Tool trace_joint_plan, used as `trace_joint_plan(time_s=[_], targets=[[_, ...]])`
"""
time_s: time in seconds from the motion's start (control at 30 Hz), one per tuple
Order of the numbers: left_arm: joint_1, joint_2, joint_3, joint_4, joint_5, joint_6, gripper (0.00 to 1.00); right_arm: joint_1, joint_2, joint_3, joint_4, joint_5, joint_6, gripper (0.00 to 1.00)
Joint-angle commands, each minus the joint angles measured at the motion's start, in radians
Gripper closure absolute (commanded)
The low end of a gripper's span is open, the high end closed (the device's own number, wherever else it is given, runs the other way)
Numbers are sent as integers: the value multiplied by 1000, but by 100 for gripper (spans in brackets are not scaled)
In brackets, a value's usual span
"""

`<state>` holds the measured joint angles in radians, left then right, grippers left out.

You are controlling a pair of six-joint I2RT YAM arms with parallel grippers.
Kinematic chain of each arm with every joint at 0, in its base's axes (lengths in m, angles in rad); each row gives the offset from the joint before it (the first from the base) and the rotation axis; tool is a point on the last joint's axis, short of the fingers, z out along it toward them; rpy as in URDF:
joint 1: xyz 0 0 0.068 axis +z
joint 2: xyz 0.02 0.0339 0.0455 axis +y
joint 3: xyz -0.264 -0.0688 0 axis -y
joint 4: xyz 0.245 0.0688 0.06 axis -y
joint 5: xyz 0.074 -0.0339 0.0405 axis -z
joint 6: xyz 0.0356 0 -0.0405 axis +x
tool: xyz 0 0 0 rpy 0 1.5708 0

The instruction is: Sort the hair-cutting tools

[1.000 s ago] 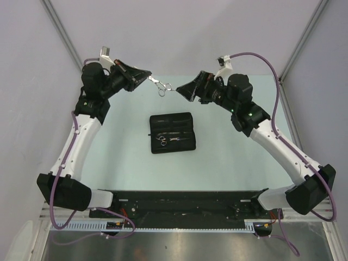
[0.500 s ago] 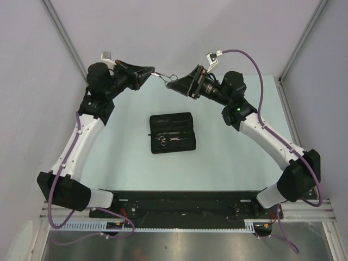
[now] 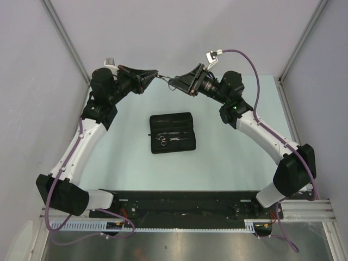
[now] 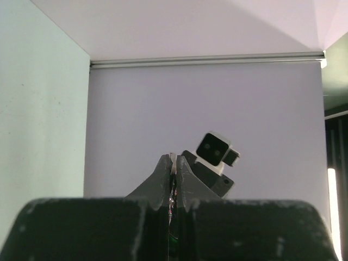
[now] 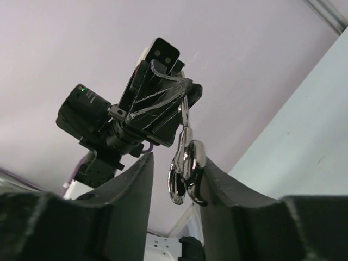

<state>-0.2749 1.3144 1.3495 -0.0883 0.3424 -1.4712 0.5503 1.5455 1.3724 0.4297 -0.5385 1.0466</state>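
Left gripper (image 3: 155,76) pressed together on the blades of slim silver ring-handled scissors (image 5: 185,157), held in the air over the far end of the pale green table (image 3: 228,157). Right gripper (image 5: 175,159) half spread, fingers flanking the ring handles, a gap on one side. Second silver scissors (image 3: 161,141) lie in the flat black fabric case (image 3: 179,122), mid-table.

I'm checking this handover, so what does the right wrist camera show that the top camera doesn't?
Only the right wrist view: the ring handles of the held scissors hang between the right fingers, with a gap on one side. Only the top view: the black case on the table, a second pair of scissors lying in it, and both whole arms. Both: the left gripper clamped on the held scissors' blade end, in the air facing the right gripper.
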Motion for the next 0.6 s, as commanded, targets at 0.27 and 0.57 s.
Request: trace_joint_plan(time_s=[0.27,0.57], targets=[[-10,-50,-52,85,9,-9,91,-7,18,16,81,-26,67,100],[0,-61,-134,84,185,288,3,-55,-30,10,-175,-8,-116,100]])
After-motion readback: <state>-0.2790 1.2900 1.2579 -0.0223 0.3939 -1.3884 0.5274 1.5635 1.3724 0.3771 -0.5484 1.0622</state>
